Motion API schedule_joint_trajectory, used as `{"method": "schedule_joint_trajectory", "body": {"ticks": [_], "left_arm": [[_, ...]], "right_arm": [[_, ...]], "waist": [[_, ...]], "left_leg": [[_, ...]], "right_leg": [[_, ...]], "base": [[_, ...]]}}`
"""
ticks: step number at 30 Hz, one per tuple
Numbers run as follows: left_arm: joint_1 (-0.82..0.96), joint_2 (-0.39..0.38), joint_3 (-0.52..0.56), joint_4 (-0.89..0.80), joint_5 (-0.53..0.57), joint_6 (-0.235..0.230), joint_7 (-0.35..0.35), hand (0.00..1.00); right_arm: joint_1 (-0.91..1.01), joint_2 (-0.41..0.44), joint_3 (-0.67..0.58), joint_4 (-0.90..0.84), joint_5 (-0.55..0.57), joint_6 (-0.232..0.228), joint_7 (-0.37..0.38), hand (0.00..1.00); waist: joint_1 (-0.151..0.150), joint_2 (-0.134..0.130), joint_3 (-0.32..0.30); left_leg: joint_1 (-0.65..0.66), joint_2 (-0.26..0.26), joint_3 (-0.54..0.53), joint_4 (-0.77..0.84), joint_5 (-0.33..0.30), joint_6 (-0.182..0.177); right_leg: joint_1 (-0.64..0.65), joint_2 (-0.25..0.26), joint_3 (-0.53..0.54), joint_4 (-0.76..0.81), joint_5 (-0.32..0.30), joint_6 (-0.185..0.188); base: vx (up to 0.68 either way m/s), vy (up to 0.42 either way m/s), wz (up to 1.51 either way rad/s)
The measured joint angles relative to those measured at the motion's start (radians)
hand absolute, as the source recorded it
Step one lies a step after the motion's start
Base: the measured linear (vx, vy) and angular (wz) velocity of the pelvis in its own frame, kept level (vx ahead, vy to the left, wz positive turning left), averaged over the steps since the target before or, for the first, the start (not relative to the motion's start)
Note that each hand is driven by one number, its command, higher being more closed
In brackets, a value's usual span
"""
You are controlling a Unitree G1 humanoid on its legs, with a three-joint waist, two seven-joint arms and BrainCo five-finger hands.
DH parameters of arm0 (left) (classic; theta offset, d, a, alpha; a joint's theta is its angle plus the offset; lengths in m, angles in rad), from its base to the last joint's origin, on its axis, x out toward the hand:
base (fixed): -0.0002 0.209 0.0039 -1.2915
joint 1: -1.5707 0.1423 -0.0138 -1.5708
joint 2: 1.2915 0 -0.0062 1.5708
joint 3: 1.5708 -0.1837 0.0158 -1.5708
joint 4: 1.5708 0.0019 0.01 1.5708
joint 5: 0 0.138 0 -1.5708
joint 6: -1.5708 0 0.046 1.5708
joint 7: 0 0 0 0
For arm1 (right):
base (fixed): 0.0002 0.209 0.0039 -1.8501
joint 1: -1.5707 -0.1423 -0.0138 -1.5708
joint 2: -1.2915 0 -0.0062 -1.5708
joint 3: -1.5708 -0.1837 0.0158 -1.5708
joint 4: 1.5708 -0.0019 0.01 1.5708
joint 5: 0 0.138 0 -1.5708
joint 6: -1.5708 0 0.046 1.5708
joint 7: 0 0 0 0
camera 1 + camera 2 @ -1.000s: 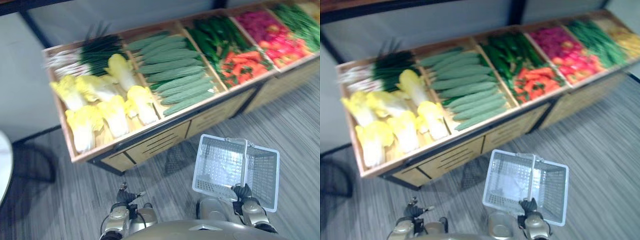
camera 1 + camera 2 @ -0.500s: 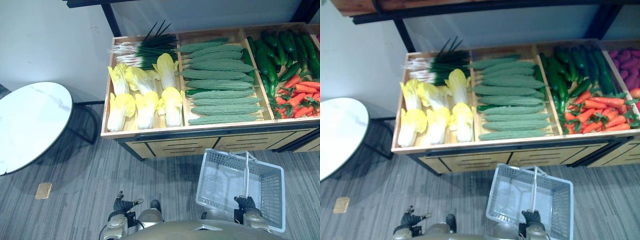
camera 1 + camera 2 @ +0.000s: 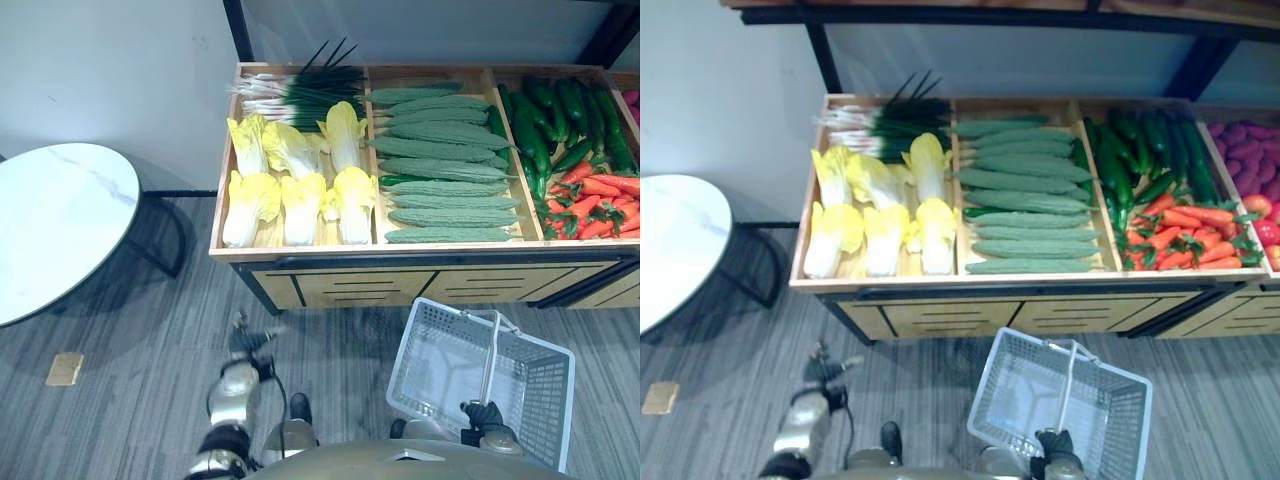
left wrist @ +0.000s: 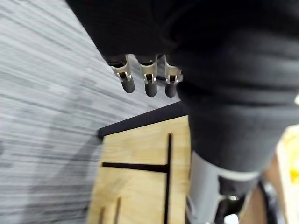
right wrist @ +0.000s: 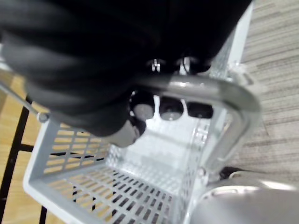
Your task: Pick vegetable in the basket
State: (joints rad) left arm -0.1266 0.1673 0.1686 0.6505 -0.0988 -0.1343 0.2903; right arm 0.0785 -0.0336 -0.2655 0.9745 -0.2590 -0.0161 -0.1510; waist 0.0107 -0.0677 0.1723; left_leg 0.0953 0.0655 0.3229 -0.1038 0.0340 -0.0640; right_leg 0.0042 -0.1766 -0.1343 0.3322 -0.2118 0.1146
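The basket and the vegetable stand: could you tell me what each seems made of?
The basket is likely moulded plastic, pale grey, its walls pierced by regular slots. Its handle, in the right hand, looks smooth and grey, metal or plastic. The vegetable stand looks like light wood or wood-look board, grain visible.

I see the stand (image 3: 350,287) across the upper frame: scallions (image 3: 300,88) above cabbages (image 3: 300,190) in its left compartment, gourds (image 3: 440,165) in the next, cucumbers (image 3: 545,120) right of those. The basket (image 3: 415,350) lower right, below the stand; table (image 3: 55,225) at left.
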Motion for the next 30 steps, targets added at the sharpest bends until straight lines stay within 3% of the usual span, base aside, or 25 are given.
{"method": "schedule_joint_trajectory", "body": {"ticks": [2, 3, 5, 10, 12, 16, 18, 23, 28, 30], "left_arm": [[-0.032, 0.047, 0.001, -0.055, 0.000, -0.011, 0.026, 0.00], [-0.042, 0.056, 0.001, -0.070, -0.001, -0.011, 0.031, 0.00], [-0.084, 0.086, 0.001, -0.124, 0.002, -0.012, 0.047, 0.00], [-0.142, 0.129, 0.017, -0.294, 0.021, -0.029, 0.081, 0.00], [-0.195, 0.159, -0.006, -0.314, 0.110, -0.032, 0.077, 0.00], [-0.255, 0.175, -0.090, -0.309, 0.213, -0.027, 0.065, 0.00], [-0.303, 0.173, -0.183, -0.259, 0.297, -0.017, 0.053, 0.00], [-0.463, 0.162, -0.249, -0.090, 0.404, 0.021, 0.034, 0.00], [-0.588, 0.157, -0.246, 0.168, 0.406, 0.062, 0.034, 0.00], [-0.591, 0.156, -0.240, 0.199, 0.409, 0.066, 0.035, 0.00]], "right_arm": [[0.001, 0.000, 0.026, -0.008, 0.000, -0.004, -0.001, 1.00], [0.002, 0.001, 0.028, -0.008, 0.000, -0.006, -0.001, 1.00], [0.016, -0.004, 0.036, -0.008, 0.000, -0.009, -0.002, 1.00], [0.011, -0.024, 0.036, -0.015, 0.000, -0.012, -0.009, 1.00], [0.014, -0.027, 0.018, -0.015, 0.000, -0.012, -0.008, 1.00], [0.014, -0.026, 0.015, -0.013, 0.000, -0.013, -0.008, 1.00], [0.008, -0.032, -0.004, -0.015, 0.000, -0.014, -0.009, 1.00], [-0.048, -0.063, -0.005, -0.025, 0.000, -0.013, -0.010, 1.00], [-0.117, -0.067, -0.008, -0.036, 0.000, -0.013, -0.016, 1.00], [-0.125, -0.068, -0.008, -0.037, 0.000, -0.015, -0.023, 1.00]], "waist": [[-0.008, -0.008, -0.004], [-0.008, 0.000, 0.000], [-0.015, -0.022, -0.011], [-0.013, 0.019, 0.002], [-0.015, 0.036, -0.002], [-0.018, 0.044, 0.001], [-0.031, 0.067, 0.016], [-0.073, 0.116, 0.069], [-0.087, 0.136, 0.142], [-0.096, 0.141, 0.152]], "left_leg": [[0.016, 0.006, -0.019, 0.005, -0.004, 0.007], [0.016, 0.009, -0.029, 0.006, -0.001, 0.011], [0.007, -0.003, -0.062, 0.006, 0.006, 0.007], [0.000, 0.008, -0.058, 0.006, 0.019, -0.001], [0.009, 0.028, -0.050, 0.006, 0.022, -0.007], [0.008, 0.054, -0.015, 0.006, 0.031, -0.017], [0.000, 0.056, 0.003, 0.006, 0.039, -0.012], [-0.063, 0.048, 0.051, 0.006, 0.067, -0.009], [-0.103, 0.064, 0.098, 0.005, 0.092, -0.011], [-0.133, 0.073, 0.108, 0.005, 0.092, -0.011]], "right_leg": [[-0.037, 0.011, 0.026, 0.083, 0.003, 0.001], [-0.035, 0.019, 0.035, 0.075, -0.004, -0.002], [0.031, 0.020, 0.014, -0.037, -0.012, -0.030], [0.067, 0.039, 0.011, -0.106, -0.011, -0.032], [0.081, 0.060, 0.012, -0.123, 0.008, -0.051], [0.083, 0.081, 0.014, -0.159, 0.049, -0.062], [0.078, 0.083, 0.021, -0.182, 0.073, -0.061], [-0.001, 0.071, 0.063, -0.193, 0.090, -0.055], [-0.072, 0.090, 0.111, -0.197, 0.109, -0.060], [-0.109, 0.105, 0.126, -0.197, 0.119, -0.065]], "base": [[0.12, 0.027, 0.10], [0.15, -0.033, 0.40], [0.17, -0.097, 0.50], [0.09, -0.067, 0.08], [0.07, -0.075, -0.06], [0.02, -0.026, -0.18], [-0.01, 0.002, -0.19], [-0.08, 0.017, -0.24], [-0.14, -0.021, -0.34], [-0.16, -0.031, -0.29]]}}
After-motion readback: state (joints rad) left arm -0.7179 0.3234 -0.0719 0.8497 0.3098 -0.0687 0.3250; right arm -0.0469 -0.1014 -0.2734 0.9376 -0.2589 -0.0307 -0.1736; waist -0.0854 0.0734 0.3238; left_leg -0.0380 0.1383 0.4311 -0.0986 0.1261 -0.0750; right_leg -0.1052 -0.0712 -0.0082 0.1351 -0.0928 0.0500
